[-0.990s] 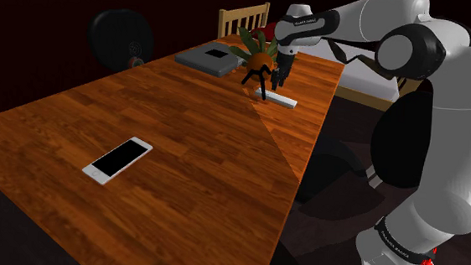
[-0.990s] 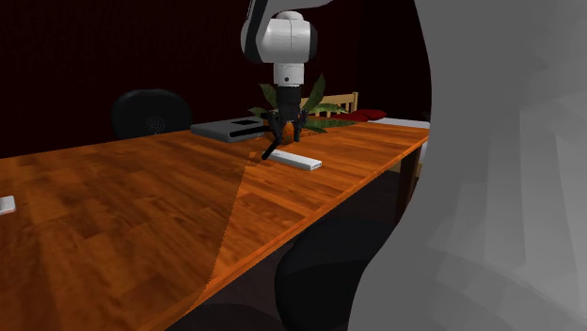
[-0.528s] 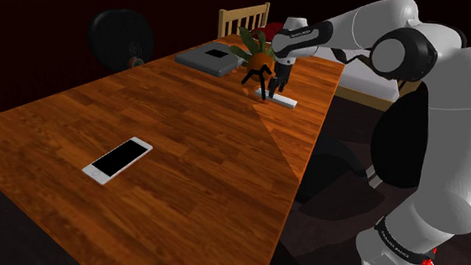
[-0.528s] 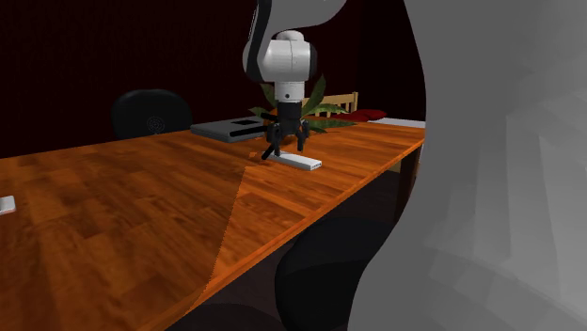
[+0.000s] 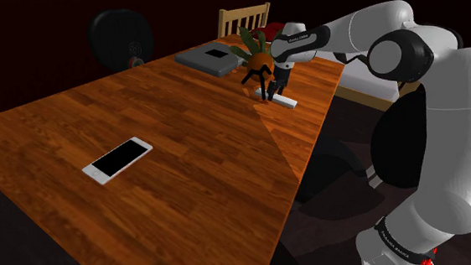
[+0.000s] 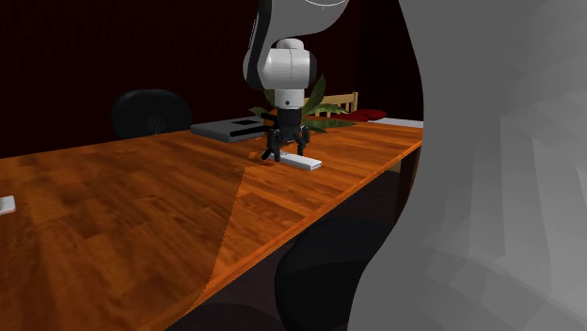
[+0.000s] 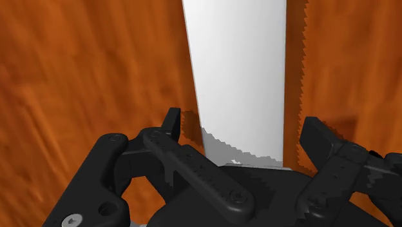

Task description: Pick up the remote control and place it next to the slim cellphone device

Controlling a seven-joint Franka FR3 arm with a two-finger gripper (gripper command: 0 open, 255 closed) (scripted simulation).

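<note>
Remote control [image 7: 238, 77], a plain white slab, is lying flat on the wooden worktop [image 5: 183, 133] directly between my jaws. I am holding them apart around it. One black finger [image 7: 171, 122] is standing just beside one long edge and its partner just beside the opposite edge. A sliver of wood is showing on each side, so nothing is being clamped.

In the second exterior view my fingertips are sitting very low, at or nearly at the wood. They are straddling the slab toward one end rather than at its middle.

I am judging that the grasp is the step in hand. I am placed for the pick, but the squeeze is not yet made. The next move is calling for a closing across the narrow width, then a straight lift. Gripped off-centre, the long free end may be wanting to droop, so a firm pinch is looking wise.

Just beyond me a leafy plant in an orange pot [image 5: 255, 61] is standing near, and I should be lifting clear of it. Past it a flat grey device [image 5: 207, 58] is lying on the wood, with a wooden chair [image 5: 243, 20] behind.

The slim cellphone [image 5: 118, 159], white-rimmed with a black screen, is lying well apart toward the shoulder view's lower left. The carry is therefore looking long, ending beside it, not on it.
</note>
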